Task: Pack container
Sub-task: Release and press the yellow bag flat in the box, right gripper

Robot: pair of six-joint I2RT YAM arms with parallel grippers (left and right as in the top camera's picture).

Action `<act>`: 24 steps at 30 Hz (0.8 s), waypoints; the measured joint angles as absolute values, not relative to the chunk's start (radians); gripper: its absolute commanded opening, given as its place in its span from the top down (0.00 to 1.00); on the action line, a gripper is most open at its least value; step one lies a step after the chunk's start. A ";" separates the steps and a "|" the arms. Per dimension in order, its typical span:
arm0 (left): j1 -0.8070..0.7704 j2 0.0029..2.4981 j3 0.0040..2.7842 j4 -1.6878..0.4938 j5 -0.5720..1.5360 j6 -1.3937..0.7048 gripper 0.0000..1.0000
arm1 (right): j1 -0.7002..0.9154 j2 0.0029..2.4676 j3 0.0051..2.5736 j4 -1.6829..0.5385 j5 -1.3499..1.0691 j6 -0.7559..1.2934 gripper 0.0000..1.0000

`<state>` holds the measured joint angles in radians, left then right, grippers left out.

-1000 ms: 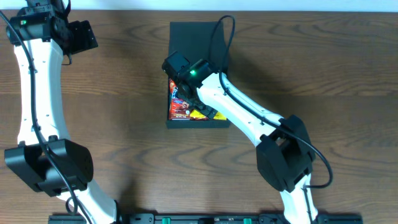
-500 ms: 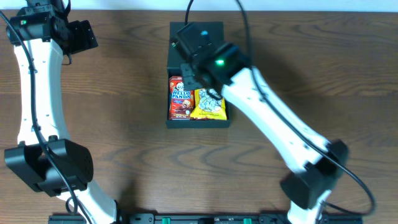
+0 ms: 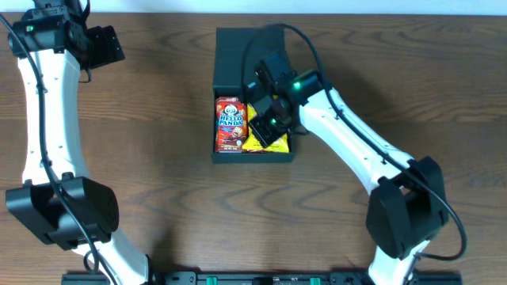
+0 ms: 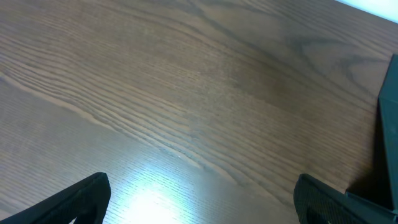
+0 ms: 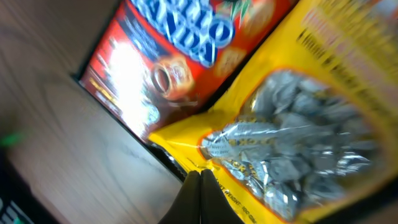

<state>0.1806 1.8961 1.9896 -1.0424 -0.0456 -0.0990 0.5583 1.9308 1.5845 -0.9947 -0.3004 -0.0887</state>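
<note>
One red box (image 3: 230, 124) and one yellow bag (image 5: 292, 149) lie in your container (image 3: 238, 51). Right jaws clenched above the bag; left jaws released, well left of the container.

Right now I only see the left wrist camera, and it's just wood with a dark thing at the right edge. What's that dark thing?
Observer: It looks like the container, a dark box whose flap lid lies open and flat.
Operator: Is there stuff inside?
Observer: Yes. A red Hello Panda pack lies in its left side.
Operator: Only that?
Observer: No, a yellow snack bag lies right beside the pack, on its right.
Operator: Where's the other arm?
Observer: The right gripper is down over the box, shut, with its tips at the yellow bag's edge. I cannot tell if it pinches the bag.
</note>
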 measured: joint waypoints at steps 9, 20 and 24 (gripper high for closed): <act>0.181 1.896 1.990 -1.043 -0.044 -0.099 0.05 | 0.554 1.931 1.473 -0.896 -0.348 -0.112 0.98; 0.181 1.896 1.990 -1.047 -0.030 -0.099 0.05 | 0.554 1.931 1.551 -0.965 -0.353 -0.118 0.99; 0.181 1.896 1.990 -1.047 -0.030 -0.099 0.05 | 0.553 1.931 1.596 -0.926 -0.353 -0.130 0.99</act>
